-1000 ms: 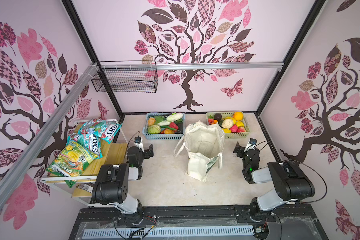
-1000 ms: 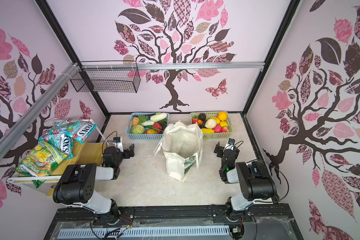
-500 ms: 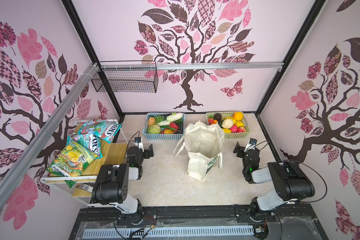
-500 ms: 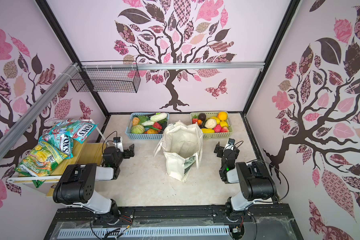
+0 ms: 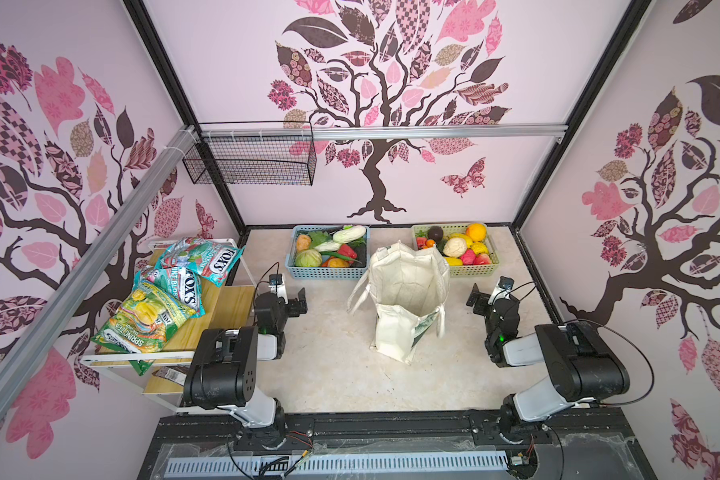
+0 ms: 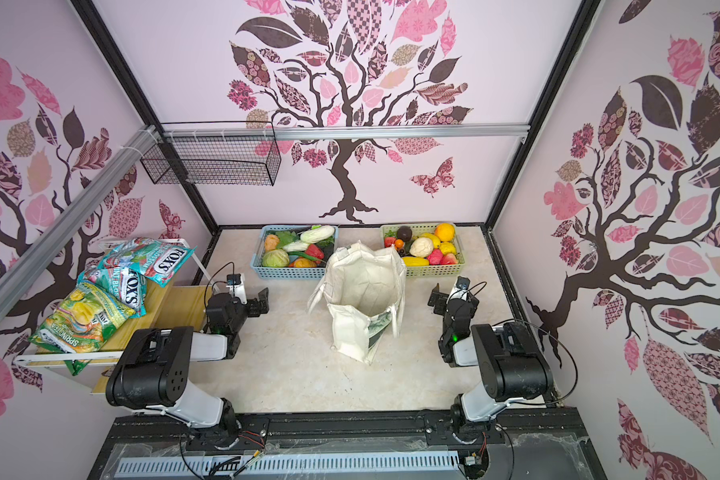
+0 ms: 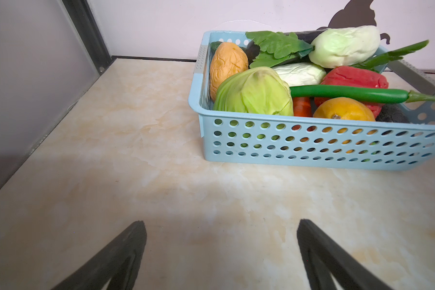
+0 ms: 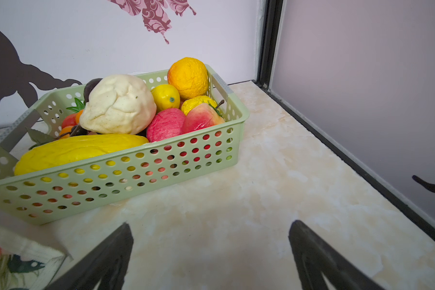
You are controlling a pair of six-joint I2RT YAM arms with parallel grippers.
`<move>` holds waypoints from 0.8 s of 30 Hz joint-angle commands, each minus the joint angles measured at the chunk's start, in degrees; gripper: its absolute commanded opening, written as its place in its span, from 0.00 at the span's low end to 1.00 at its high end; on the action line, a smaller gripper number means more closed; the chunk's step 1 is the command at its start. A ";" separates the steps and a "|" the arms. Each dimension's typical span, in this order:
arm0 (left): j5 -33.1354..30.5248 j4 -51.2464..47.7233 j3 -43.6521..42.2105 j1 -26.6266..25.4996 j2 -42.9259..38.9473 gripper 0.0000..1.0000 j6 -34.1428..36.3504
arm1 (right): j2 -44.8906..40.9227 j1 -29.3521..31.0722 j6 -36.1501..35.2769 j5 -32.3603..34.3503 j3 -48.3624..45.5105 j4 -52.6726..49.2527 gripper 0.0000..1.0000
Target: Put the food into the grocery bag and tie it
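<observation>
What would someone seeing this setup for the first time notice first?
The cream grocery bag stands open in the middle. Behind it sit a blue basket heaped with vegetables and a green basket of fruit. Bright snack packets pile on the shelf at left.

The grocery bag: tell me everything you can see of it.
The grocery bag is a cream canvas tote. It stands upright on the table midway between both arms, its mouth open and nothing visible inside. Long cream handles droop down its sides. A leaf print shows on one side. It stands just in front of the blue basket and the green basket; nothing grips it.
</observation>
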 commanded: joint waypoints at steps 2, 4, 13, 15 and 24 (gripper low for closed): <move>-0.58 0.92 1.09 0.03 -0.46 0.97 0.10 | 0.00 0.37 -0.14 0.03 0.54 1.27 1.00; -0.65 0.97 1.09 -0.02 -0.44 0.97 0.16 | 0.02 0.33 -0.16 0.03 0.56 1.31 1.00; -0.51 0.37 1.22 -0.09 -0.72 0.97 0.13 | 0.06 0.36 -0.16 0.03 0.64 1.14 1.00; -0.31 -1.95 2.16 -0.20 -1.69 0.97 0.53 | -0.09 0.31 -0.16 0.03 0.61 1.09 1.00; -11.90 -23.77 12.93 -6.79 -7.91 0.97 4.12 | -9.98 0.73 1.04 2.27 9.00 -21.04 1.00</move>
